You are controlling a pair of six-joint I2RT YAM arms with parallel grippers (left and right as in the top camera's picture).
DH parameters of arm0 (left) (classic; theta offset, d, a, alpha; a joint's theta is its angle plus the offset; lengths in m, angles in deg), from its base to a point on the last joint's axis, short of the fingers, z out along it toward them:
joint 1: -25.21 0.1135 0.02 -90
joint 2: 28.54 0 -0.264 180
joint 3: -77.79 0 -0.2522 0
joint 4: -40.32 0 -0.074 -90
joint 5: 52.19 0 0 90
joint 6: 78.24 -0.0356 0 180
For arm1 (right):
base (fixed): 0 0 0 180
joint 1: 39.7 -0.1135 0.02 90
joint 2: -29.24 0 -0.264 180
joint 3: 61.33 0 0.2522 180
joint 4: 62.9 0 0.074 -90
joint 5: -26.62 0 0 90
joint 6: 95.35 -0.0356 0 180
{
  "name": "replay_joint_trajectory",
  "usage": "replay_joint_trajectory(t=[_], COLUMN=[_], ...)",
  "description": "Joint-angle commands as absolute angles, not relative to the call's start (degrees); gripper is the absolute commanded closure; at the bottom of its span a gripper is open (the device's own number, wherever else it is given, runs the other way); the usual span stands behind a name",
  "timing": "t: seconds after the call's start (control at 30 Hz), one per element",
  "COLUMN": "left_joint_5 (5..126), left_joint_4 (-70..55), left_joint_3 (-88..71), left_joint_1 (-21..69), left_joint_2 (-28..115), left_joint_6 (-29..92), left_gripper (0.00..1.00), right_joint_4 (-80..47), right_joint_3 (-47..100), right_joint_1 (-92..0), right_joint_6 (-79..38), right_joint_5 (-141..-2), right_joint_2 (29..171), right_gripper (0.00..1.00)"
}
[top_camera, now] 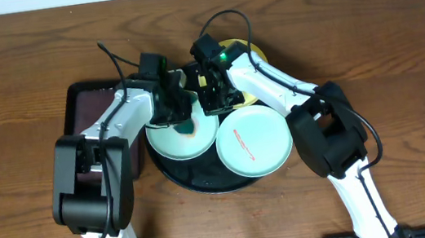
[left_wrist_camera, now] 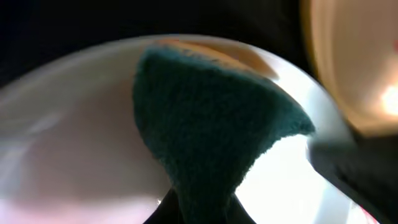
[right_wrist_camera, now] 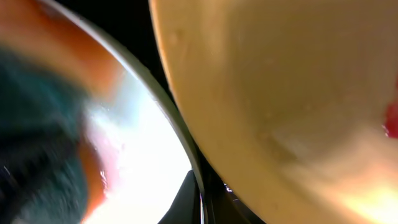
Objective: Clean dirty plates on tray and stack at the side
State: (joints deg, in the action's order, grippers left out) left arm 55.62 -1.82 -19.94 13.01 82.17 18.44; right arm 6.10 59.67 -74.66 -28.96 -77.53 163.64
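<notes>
The black tray (top_camera: 205,184) holds two mint plates. The left mint plate (top_camera: 173,145) lies under both grippers; the right mint plate (top_camera: 253,141) carries a red streak. The yellow plate (top_camera: 256,51) sits at the back, mostly hidden by the right arm. My left gripper (top_camera: 182,111) is shut on a teal sponge (left_wrist_camera: 211,124) that presses on the left mint plate (left_wrist_camera: 74,137). My right gripper (top_camera: 214,96) is shut on that plate's rim (right_wrist_camera: 163,118); an orange smear (right_wrist_camera: 74,56) shows on it, with the yellow plate (right_wrist_camera: 292,93) close beside.
A small rectangular dark-brown tray (top_camera: 79,104) lies left of the black tray, under the left arm. Bare wooden table (top_camera: 400,45) surrounds the trays on all sides.
</notes>
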Motion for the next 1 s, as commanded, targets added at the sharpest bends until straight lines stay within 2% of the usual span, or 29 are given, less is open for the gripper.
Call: replay_joint_trajectory(t=[0.0,0.1,0.37,0.53,0.67,0.97], left_joint_5=[34.1,27.8,27.9,32.6,37.3,38.7], left_joint_4=[-1.9,-3.6,-13.9,-22.9,-25.5,-27.9], left_joint_3=[-20.2,-20.1,-14.1,-8.6,-7.0,-6.9], left_joint_1=[13.4,13.4,13.3,13.5,14.2,19.1], left_joint_2=[83.1,83.1,81.3,78.4,74.9,64.6], left_joint_6=[32.6,36.8,36.7,34.8,31.5,28.1], left_gripper=[0.93,0.93,0.93,0.93,0.93,0.92], right_joint_4=[6.3,6.3,6.1,6.2,6.8,7.2], right_joint_3=[58.4,58.4,58.4,58.4,58.4,58.4], right_joint_1=[-75.5,-75.5,-75.5,-75.5,-75.5,-73.5], right_joint_6=[-29.1,-29.1,-29.1,-29.1,-29.1,-21.6], right_joint_5=[-76.7,-76.7,-76.7,-76.7,-77.4,-90.0], right_joint_2=[165.3,165.3,165.3,165.3,165.3,162.5], right_gripper=[0.98,0.99,0.99,0.99,0.99,0.99])
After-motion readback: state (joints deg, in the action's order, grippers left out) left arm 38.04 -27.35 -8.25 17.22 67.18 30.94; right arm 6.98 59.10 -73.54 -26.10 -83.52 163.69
